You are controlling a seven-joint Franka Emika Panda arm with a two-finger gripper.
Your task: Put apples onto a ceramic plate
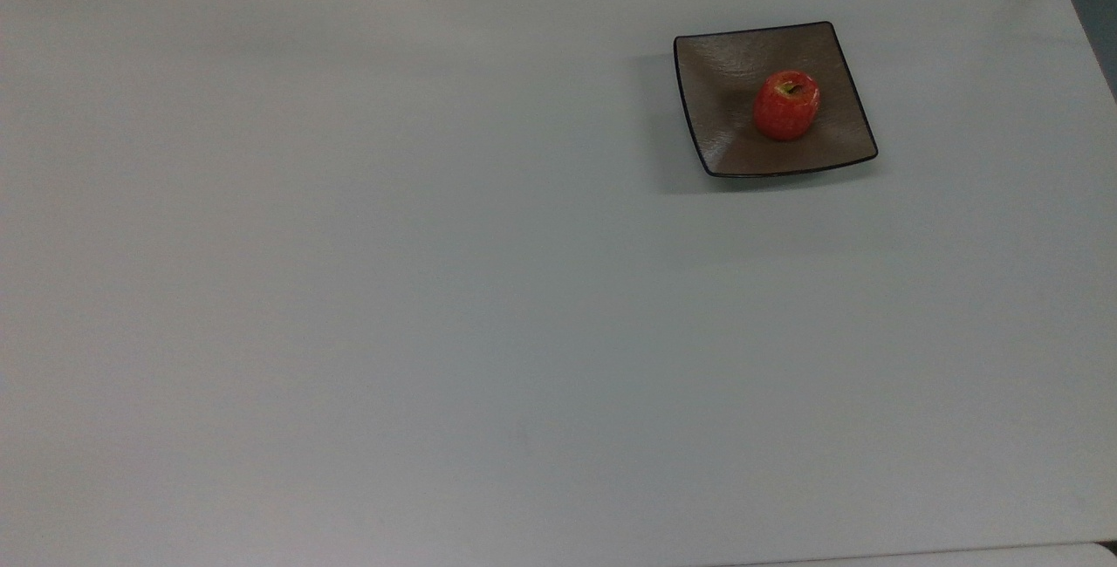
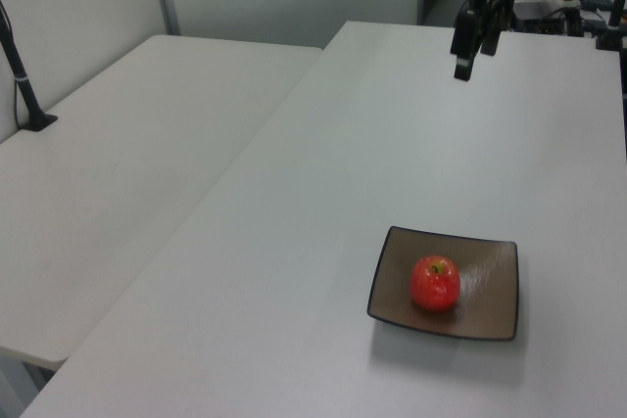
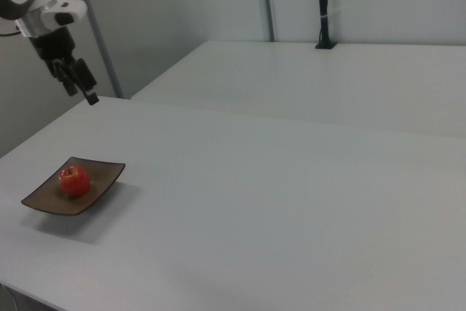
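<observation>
One small round red apple (image 1: 786,105) with a yellowish stem dimple. One square glossy brown ceramic plate (image 1: 727,131) with a thin dark rim. Two white benches: one bench (image 1: 436,288) carrying the plate, and a second bench (image 2: 127,173) beside it.

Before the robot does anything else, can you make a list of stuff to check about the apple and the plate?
1. Apple on the plate: ok, it sits near the middle, inside the rim.
2. Apple upright: ok, its stem dimple faces up in the top view.
3. Gripper let go: ok, nothing is between its fingers, and it hangs high above the table, well away from the plate.
4. Plate fully on the table: ok, no corner hangs over an edge.
5. Gripper open or shut: open.
6. More apples waiting on the table: ok, none lie on it.
</observation>
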